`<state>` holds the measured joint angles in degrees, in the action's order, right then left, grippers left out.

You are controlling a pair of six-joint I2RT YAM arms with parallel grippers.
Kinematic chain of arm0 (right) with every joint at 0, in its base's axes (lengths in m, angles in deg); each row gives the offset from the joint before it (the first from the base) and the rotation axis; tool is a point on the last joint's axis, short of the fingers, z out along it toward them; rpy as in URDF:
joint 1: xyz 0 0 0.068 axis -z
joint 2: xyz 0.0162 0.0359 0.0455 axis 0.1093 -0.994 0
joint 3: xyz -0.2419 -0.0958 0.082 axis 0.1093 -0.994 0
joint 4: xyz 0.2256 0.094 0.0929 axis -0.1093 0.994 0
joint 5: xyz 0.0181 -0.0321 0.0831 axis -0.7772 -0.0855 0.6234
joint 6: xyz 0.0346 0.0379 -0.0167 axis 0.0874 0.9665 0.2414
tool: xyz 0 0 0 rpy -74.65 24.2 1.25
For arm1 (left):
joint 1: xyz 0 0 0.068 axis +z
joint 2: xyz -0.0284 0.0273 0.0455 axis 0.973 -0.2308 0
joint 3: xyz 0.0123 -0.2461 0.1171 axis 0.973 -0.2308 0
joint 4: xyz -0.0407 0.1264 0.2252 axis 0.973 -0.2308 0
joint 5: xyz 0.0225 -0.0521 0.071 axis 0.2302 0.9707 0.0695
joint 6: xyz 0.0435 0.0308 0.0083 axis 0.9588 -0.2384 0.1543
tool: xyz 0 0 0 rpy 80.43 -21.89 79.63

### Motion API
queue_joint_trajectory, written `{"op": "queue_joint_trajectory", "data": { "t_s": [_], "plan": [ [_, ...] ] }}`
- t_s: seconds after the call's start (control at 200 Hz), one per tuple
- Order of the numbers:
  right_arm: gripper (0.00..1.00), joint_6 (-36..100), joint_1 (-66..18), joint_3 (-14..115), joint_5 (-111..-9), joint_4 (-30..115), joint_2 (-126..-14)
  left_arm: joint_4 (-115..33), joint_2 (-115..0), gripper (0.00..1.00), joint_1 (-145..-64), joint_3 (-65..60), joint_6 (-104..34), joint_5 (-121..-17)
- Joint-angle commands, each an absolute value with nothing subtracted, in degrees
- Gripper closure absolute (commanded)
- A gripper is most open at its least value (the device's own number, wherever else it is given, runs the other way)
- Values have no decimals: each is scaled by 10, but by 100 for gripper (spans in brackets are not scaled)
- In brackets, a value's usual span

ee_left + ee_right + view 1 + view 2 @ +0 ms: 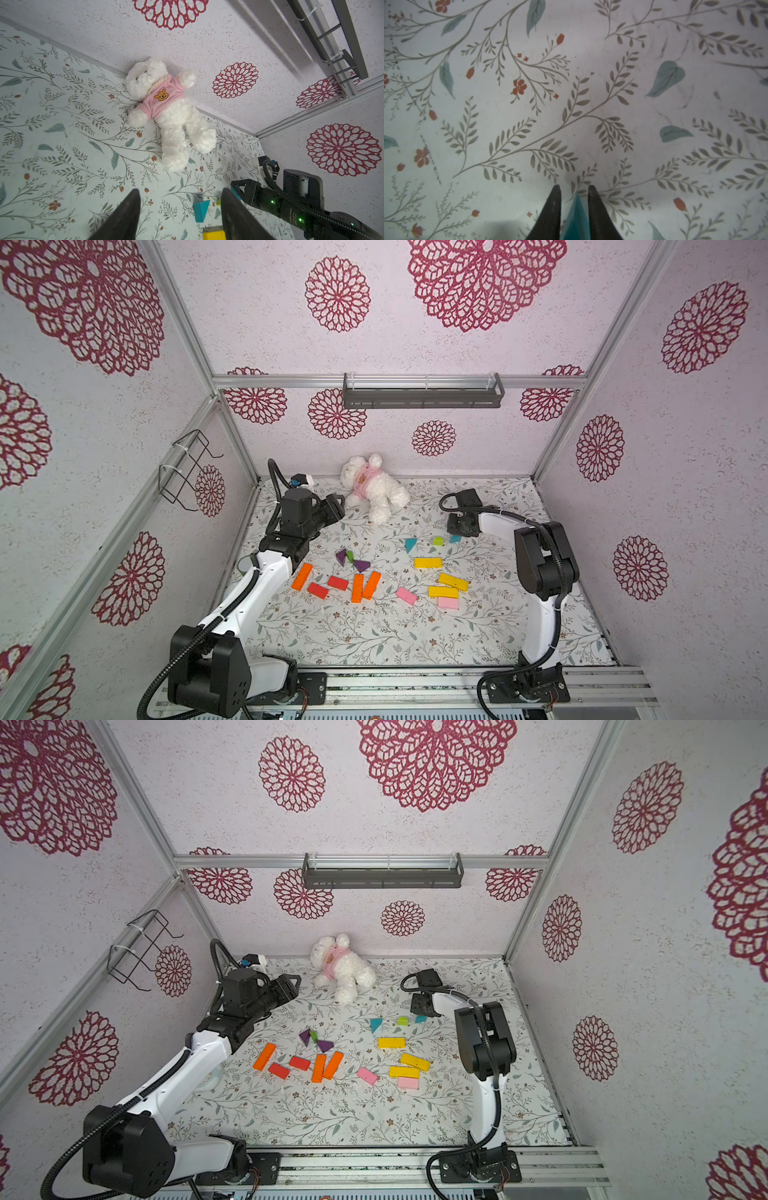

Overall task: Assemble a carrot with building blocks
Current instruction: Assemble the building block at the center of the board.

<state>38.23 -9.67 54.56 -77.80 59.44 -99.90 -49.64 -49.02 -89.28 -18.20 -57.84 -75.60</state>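
Observation:
The building blocks lie scattered on the floral table. On the left are orange bars (302,576), red bars (338,583) and purple triangles (361,565). Right of them lie a teal triangle (410,544), a lime piece (438,540), yellow bars (428,562) and pink bars (406,595). My right gripper (574,190) points down at the table, shut on a second teal triangle (577,218), which shows beside it from above (455,538). My left gripper (180,193) hangs open and empty above the table, aimed toward the back wall (336,506).
A white plush bear (374,489) in a pink shirt lies at the back centre against the wall. A grey shelf (422,396) hangs on the back wall and a wire rack (187,472) on the left wall. Something greenish (245,566) sits partly hidden behind my left arm.

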Motion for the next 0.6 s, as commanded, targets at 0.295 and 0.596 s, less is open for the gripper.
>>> {"op": "queue_joint_trajectory", "data": {
  "t_s": [0.295,0.596],
  "plan": [
    [49,466,-93,504,-751,590,-941,-492,-472,36,-900,-177,-583,-758],
    [53,479,-91,475,-716,581,-912,-492,-462,37,-904,-177,-582,-759]
  ]
}}
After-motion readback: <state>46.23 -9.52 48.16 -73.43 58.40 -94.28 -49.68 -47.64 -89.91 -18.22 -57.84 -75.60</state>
